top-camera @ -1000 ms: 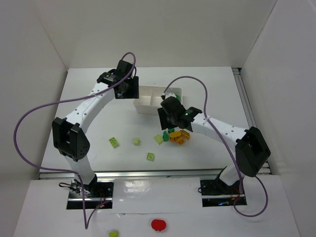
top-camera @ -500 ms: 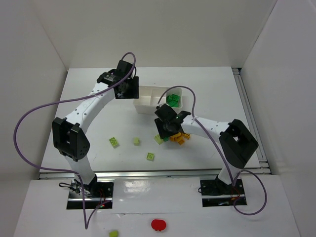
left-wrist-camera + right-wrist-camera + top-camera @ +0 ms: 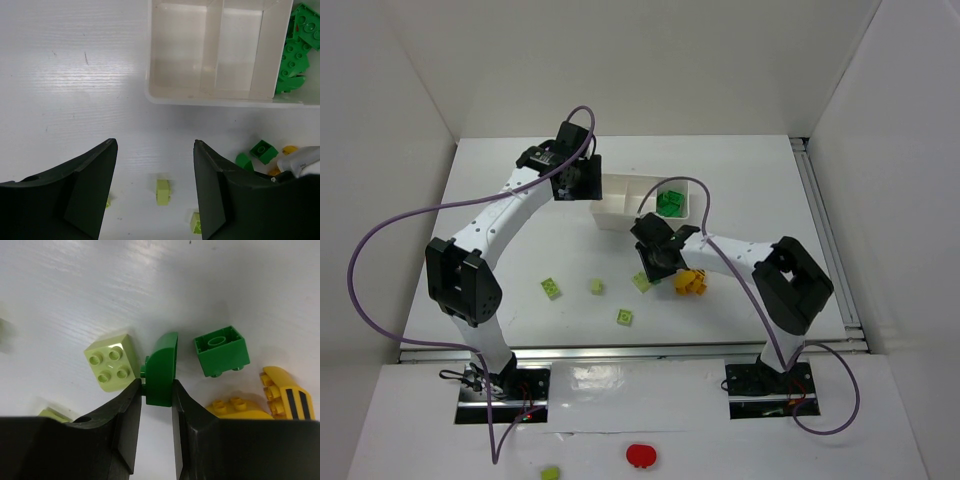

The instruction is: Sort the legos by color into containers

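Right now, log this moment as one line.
right tool: shut on dark green brick | left tool: open, by tray

A lab test booth (plain white walls (image 3: 640,60) enclosing the table (image 3: 750,180)).

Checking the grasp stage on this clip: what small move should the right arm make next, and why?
Probably lift straight up. The right gripper is shut on the dark green curved brick, which sits close beside a lime brick; the tray compartment holding dark green bricks is its likely destination.
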Tool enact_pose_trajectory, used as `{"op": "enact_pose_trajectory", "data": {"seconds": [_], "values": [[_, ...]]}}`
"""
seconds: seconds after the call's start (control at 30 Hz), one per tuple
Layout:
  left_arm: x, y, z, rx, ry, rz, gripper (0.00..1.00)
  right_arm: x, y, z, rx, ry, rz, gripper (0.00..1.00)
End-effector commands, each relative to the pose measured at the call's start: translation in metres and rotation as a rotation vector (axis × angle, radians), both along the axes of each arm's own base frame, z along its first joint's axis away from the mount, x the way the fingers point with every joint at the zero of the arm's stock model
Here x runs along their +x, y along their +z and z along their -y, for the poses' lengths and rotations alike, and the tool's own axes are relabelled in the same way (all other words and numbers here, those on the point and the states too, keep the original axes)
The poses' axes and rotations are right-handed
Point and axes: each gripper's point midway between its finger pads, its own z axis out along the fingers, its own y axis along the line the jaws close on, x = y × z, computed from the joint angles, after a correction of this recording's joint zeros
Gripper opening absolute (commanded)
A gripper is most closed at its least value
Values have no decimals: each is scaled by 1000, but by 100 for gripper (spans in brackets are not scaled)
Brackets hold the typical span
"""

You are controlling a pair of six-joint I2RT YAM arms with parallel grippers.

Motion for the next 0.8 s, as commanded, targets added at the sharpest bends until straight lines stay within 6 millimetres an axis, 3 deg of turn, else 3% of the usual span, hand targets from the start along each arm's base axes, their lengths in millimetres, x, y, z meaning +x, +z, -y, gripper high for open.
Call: {"op": "enact_pose_trajectory", "data": {"seconds": [0.0, 0.17, 0.23, 0.27, 0.3, 0.43, 0.63, 0.67, 0.7, 0.77], "values": [[6, 9, 1, -11, -4, 20, 72, 24, 52, -14, 60, -23, 131, 26], [7, 5, 1, -7, -4, 12, 72, 72, 121, 5, 95, -115, 300, 26], [8, 8, 1, -11, -4, 20, 72, 97, 134, 21, 129, -170, 330, 26], [8, 8, 1, -11, -4, 20, 72, 110, 149, 23, 167, -192, 364, 26], [8, 8, 1, -11, -4, 20, 72, 126, 153, 36, 176, -233, 375, 26], [9, 12, 2, -14, -4, 29, 73, 171, 160, 50, 213, -342, 391, 26], [9, 11, 2, -8, -11, 30, 73, 226, 145, 44, 253, -415, 395, 28], [9, 11, 2, -8, -11, 30, 73, 230, 142, 47, 237, -438, 396, 31], [7, 12, 1, -8, -11, 30, 73, 233, 131, 45, 229, -447, 375, 43], [7, 12, 1, -8, -11, 30, 73, 238, 139, 47, 235, -465, 375, 55]]}}
